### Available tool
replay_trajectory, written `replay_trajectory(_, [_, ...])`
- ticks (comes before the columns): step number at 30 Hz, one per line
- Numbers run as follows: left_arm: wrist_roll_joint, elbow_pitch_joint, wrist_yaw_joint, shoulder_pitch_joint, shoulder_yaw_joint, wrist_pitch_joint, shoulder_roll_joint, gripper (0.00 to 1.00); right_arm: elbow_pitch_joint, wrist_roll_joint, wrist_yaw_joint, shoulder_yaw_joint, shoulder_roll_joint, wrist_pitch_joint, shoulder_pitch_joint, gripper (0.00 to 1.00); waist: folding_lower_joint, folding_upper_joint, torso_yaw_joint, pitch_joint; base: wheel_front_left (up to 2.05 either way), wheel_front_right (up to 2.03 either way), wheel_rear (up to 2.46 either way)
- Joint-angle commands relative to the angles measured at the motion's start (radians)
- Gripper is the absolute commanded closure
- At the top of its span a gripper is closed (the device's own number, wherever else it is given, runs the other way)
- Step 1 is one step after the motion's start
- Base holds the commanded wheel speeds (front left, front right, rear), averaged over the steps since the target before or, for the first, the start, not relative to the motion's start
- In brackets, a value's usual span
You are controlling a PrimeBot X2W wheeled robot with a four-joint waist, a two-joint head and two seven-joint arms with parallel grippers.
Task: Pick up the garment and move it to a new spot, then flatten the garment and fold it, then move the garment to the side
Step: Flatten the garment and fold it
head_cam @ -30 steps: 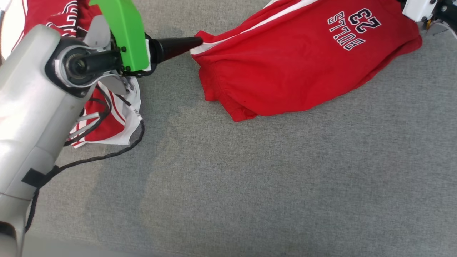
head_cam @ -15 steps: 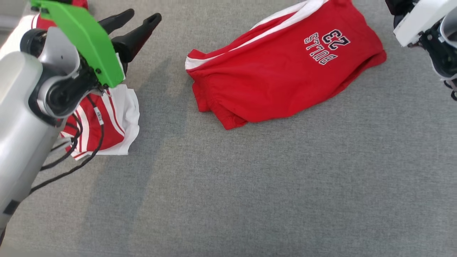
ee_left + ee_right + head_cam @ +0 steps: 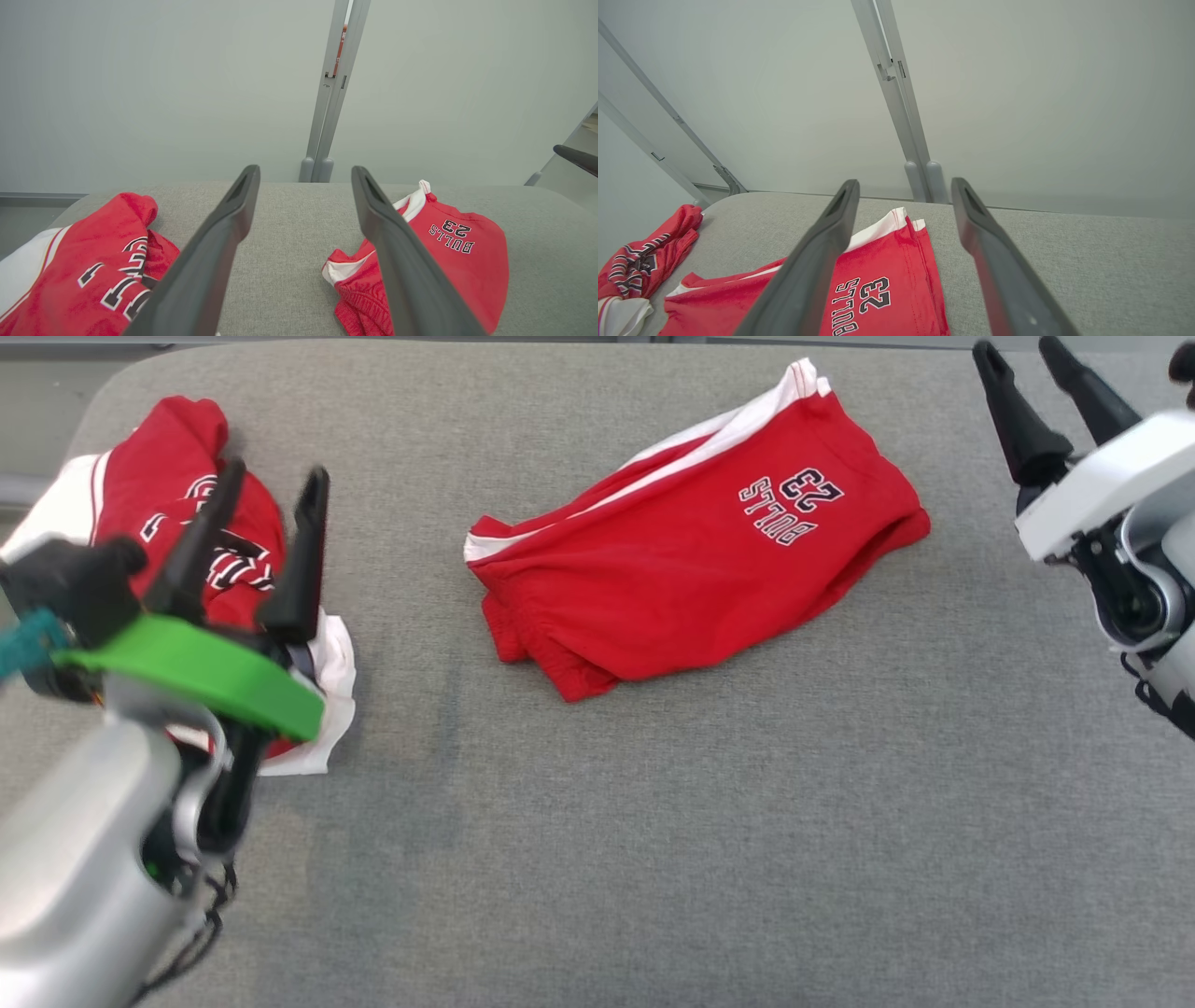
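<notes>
The garment, red shorts with a white side stripe and "BULLS 23" lettering, lies folded over on the grey padded table, a little behind its middle. In the wrist views the shorts lie below and ahead of the fingers. My left gripper stands open at the upper left, well left of the shorts, fingers pointing away from me, nothing between them. My right gripper is open and empty at the upper right, clear of the shorts' right end.
A crumpled red-and-white jersey lies at the table's left end, partly under my left gripper. Behind the table's rounded far edge stand pale wall panels with a grey upright post. The near half of the table is bare fabric.
Both grippers have drawn away from the shorts' two ends to the sides, the left one swinging from pointing right to pointing away. The head camera has pulled back, showing more of the table.
</notes>
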Motion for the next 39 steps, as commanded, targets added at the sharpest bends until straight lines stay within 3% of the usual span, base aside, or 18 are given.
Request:
replay_trajectory(1, [0.029, -0.021, 0.019, 0.052, 0.007, -0.024, -0.005, 0.00, 0.008, -0.014, 0.000, -0.030, 0.007, -0.004, 0.031, 0.00, 0.0001, 0.0000, 0.020, -0.010, 0.00, 0.00, 0.00])
replay_trajectory(4, [0.063, -0.072, 0.052, 0.163, 0.046, -0.049, -0.048, 0.00, 0.038, -0.043, 0.000, -0.076, 0.014, -0.004, 0.090, 0.00, 0.0001, 0.0000, 0.055, -0.013, 0.00, 0.00, 0.00])
replay_trajectory(7, [0.137, -0.131, 0.038, 0.256, 0.119, -0.051, -0.126, 0.00, 0.076, -0.053, 0.000, -0.104, 0.014, -0.004, 0.120, 0.00, 0.0001, 0.0000, 0.097, -0.008, 0.00, 0.00, 0.00])
replay_trajectory(12, [0.311, -0.194, -0.031, 0.399, 0.224, -0.051, -0.293, 0.00, 0.160, -0.028, 0.000, -0.082, 0.018, 0.009, 0.115, 0.00, 0.0001, 0.0000, 0.161, 0.015, 0.00, 0.00, 0.00])
replay_trajectory(18, [0.500, -0.215, -0.157, 0.495, 0.318, -0.051, -0.462, 0.00, 0.276, -0.009, 0.000, -0.049, 0.021, 0.080, 0.053, 0.00, 0.0001, 0.0000, 0.227, 0.062, 0.00, 0.00, 0.00])
replay_trajectory(22, [0.618, -0.191, -0.212, 0.544, 0.362, -0.051, -0.519, 0.00, 0.352, 0.008, 0.000, -0.034, 0.018, 0.144, 0.005, 0.00, 0.0001, 0.0000, 0.267, 0.092, 0.00, 0.00, 0.00])
replay_trajectory(26, [0.664, -0.174, -0.251, 0.561, 0.400, -0.051, -0.560, 0.00, 0.429, 0.035, 0.000, -0.033, 0.012, 0.210, -0.024, 0.00, 0.0001, 0.0000, 0.303, 0.111, 0.00, 0.00, 0.00])
replay_trajectory(31, [0.692, -0.153, -0.280, 0.577, 0.420, -0.051, -0.583, 0.00, 0.490, 0.099, 0.000, -0.045, 0.023, 0.354, -0.032, 0.00, 0.0001, 0.0000, 0.326, 0.116, 0.00, 0.00, 0.00])
replay_trajectory(37, [0.710, -0.132, -0.294, 0.581, 0.434, -0.051, -0.590, 0.00, 0.461, 0.153, 0.002, -0.035, 0.062, 0.491, 0.002, 0.00, 0.0001, 0.0000, 0.320, 0.101, 0.00, 0.00, 0.00])
replay_trajectory(38, [0.713, -0.128, -0.296, 0.579, 0.433, -0.051, -0.590, 0.00, 0.451, 0.159, 0.002, -0.034, 0.061, 0.499, 0.004, 0.27, 0.0001, 0.0000, 0.318, 0.100, 0.00, 0.00, 0.00])
replay_trajectory(39, [0.716, -0.123, -0.296, 0.577, 0.432, -0.051, -0.590, 0.00, 0.438, 0.161, 0.002, -0.033, 0.059, 0.499, 0.004, 0.60, 0.0001, 0.0000, 0.315, 0.098, 0.00, 0.00, 0.00])
